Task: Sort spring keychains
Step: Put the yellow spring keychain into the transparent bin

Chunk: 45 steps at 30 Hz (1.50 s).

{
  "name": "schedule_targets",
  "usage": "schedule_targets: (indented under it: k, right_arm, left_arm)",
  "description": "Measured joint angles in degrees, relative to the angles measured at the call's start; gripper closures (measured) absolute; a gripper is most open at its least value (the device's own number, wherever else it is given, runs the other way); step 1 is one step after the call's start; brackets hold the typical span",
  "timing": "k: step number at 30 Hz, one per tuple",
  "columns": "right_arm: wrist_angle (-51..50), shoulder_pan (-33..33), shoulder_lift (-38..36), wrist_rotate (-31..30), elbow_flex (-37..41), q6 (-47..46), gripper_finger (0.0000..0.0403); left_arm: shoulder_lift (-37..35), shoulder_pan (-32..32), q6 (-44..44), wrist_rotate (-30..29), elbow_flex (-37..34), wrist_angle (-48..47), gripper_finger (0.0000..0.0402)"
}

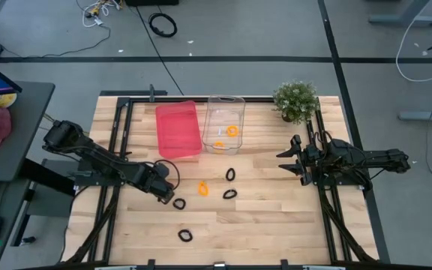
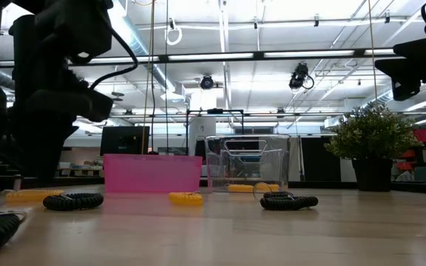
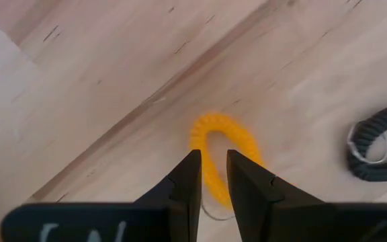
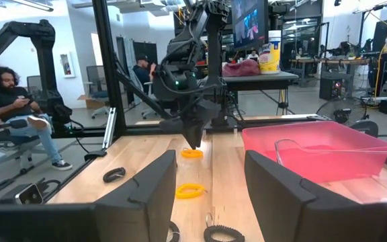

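Nearest you on the bench (image 1: 276, 225), a black spring keychain (image 1: 184, 235) lies alone by the front edge, well in front of the pink bin (image 1: 178, 130). A little farther in, your left pincer (image 1: 165, 196) hangs low over the wood in front of that bin, its fingers (image 3: 183, 185) nearly together with only a thin slit between them and nothing clamped; an orange keychain (image 3: 222, 156) lies flat just past the tips. Another black keychain (image 1: 179, 202) rests just beside that pincer. Farther toward the pink bin lies a second orange keychain (image 1: 203, 187), with two more black ones (image 1: 230, 193) and (image 1: 230, 175) close by, all apart from each other. Your right pincer (image 1: 291, 160) waits well off to the side of the pink bin, held above the bench with its fingers (image 4: 152, 188) set partly apart. Beyond, beside the pink bin, the clear bin (image 1: 224, 124) holds two orange keychains (image 1: 232, 130). The potted plant (image 1: 295, 100) stands in the far corner.
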State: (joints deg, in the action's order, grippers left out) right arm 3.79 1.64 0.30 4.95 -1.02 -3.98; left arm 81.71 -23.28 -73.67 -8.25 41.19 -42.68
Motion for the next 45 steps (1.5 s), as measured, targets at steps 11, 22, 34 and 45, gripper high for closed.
schedule_targets:
  k: [11, 22, 34, 45]
  right_arm:
    - [0.0, -0.01, 0.0, 0.0, 0.0, 0.01, 0.0223]
    - [0.0, 0.01, 0.0, -0.01, 0.0, -0.01, 0.0223]
    - [0.0, 0.0, -0.01, 0.0, 0.0, 0.0, 0.0223]
    - [0.0, 0.01, -0.01, 0.0, 0.0, 0.0, 0.0223]
  left_arm:
    - [0.22, -0.49, -0.59, -0.49, -0.37, 0.02, 0.0326]
    - [6.09, 1.07, 1.99, 2.05, -0.09, 1.29, 0.0326]
    - [6.62, 3.14, 13.42, 2.4, -0.09, 1.58, 0.0387]
    - [7.02, 3.48, 21.55, -14.44, 4.63, 0.02, 0.0395]
